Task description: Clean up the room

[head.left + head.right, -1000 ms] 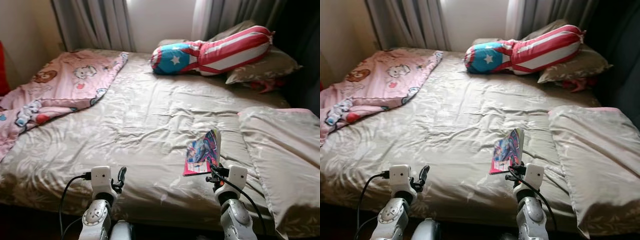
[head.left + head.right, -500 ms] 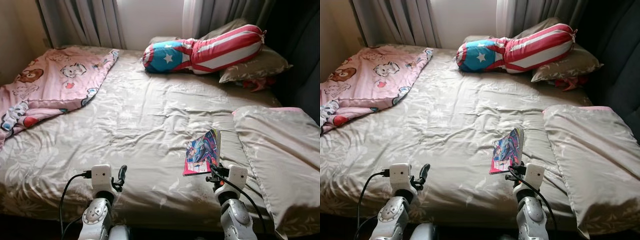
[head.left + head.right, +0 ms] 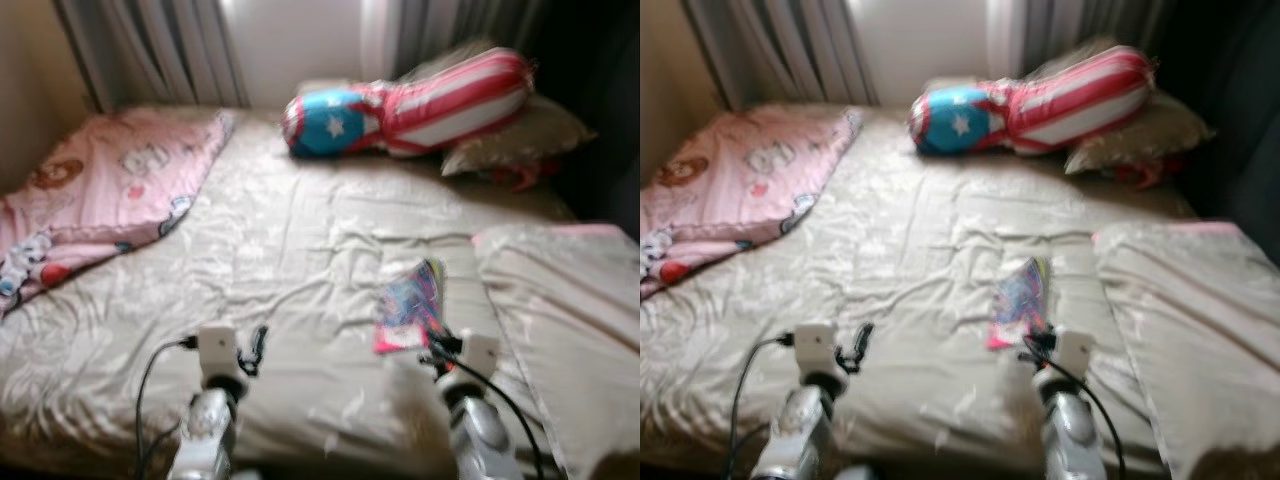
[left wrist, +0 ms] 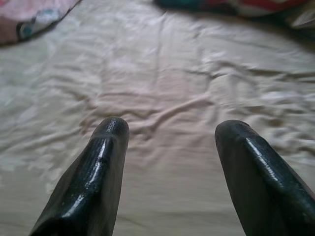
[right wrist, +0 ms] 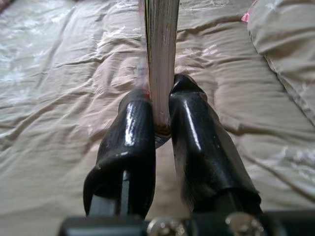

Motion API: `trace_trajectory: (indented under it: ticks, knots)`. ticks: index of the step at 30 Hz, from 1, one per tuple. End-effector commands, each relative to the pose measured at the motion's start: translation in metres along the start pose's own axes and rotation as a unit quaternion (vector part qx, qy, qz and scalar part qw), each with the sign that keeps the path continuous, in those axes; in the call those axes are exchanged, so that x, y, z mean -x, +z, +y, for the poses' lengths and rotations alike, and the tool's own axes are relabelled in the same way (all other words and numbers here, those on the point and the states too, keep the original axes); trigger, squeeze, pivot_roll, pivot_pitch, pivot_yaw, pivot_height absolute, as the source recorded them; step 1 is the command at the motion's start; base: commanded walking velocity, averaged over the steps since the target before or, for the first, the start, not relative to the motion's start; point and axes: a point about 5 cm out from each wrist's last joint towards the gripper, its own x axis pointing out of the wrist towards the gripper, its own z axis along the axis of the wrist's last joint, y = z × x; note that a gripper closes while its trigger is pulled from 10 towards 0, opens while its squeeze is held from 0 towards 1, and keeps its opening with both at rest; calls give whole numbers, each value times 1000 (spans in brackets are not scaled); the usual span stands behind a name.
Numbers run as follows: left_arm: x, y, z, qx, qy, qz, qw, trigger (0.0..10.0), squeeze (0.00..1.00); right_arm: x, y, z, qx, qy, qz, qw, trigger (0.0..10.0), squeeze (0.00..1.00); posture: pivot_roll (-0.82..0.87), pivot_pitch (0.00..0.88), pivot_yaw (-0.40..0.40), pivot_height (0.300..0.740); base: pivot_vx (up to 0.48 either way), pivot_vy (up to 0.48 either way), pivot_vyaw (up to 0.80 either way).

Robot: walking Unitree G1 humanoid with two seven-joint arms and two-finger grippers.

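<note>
The left end effector (image 3: 258,348) hangs open and empty over the near part of the bed (image 3: 300,230), with a pink blanket (image 3: 110,180) well apart at the far left. The right end effector (image 5: 162,110) is closed on the lower edge of a book (image 3: 410,300), held above the bed just left of a pillow (image 3: 570,300). The book stands on edge, its long axis running straight ahead from the fingers (image 5: 192,128), so the right arm alone carries it.

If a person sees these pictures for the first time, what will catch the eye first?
Probably the star-and-stripes bolster pillow at the head of the bed. Next, the colourful book clamped edge-on in the right gripper, and the pink cartoon blanket on the bed's left side.
</note>
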Motion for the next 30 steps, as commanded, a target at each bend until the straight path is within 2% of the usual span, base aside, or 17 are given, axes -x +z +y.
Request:
trace_trajectory:
  ticks: [1,5,10,12,16,18,19,20,22,24,26,27,29,30]
  knots:
    - [1,-2,1,7,7,6,1000,10000,0,-5,8,11,2,20,-21,1000,10000,0,-30,0,-52,650,0,0,0]
    - [0,-2,2,6,7,7,1000,10000,0,-5,7,11,-2,24,-13,1000,10000,0,-29,4,-51,650,0,0,0]
    - [1,-3,2,4,6,9,1000,10000,0,-7,5,13,-66,65,13,996,10000,0,-30,9,-49,650,0,0,0]
    - [1,-3,2,4,6,9,1000,10000,0,-7,5,14,-68,69,14,995,10000,0,-30,9,-49,650,0,0,0]
    - [2,-2,2,0,3,9,1000,10000,0,-6,2,14,-107,108,34,988,10000,0,-28,16,-43,650,0,0,0]
    - [2,-2,2,-4,1,8,1000,10000,0,-6,2,10,-141,127,46,981,10000,0,-24,21,-39,650,0,0,0]
    - [2,-2,2,-4,1,8,1000,10000,0,-6,2,10,-141,127,46,981,10000,0,-24,21,-39,650,0,0,0]
    - [2,-2,3,-6,0,8,1000,10000,0,-5,0,9,-164,142,57,975,10000,0,-25,24,-33,650,0,0,0]
    - [2,-2,4,-7,-1,9,1000,10000,0,-4,-3,7,-179,151,72,970,10000,0,-25,25,-31,650,0,0,0]
    - [2,-2,4,-8,-1,9,1000,10000,0,-4,-4,5,-179,152,75,969,10000,0,-24,26,-29,650,0,0,0]
    - [3,-1,4,-12,-4,9,1000,10000,0,-3,-9,-9,-204,117,83,968,10000,0,-19,34,-21,650,0,0,0]
    - [3,-1,4,-12,-4,9,1000,10000,0,-3,-9,-9,-204,117,83,968,10000,0,-19,34,-21,650,0,0,0]
    - [4,-1,5,-18,-9,9,1000,10000,0,-1,-16,-22,-260,76,98,958,10000,0,-5,40,-10,650,0,0,0]
    - [4,-1,5,-18,-9,9,1000,10000,0,-1,-16,-22,-260,76,98,958,10000,0,-5,40,-10,650,0,0,0]
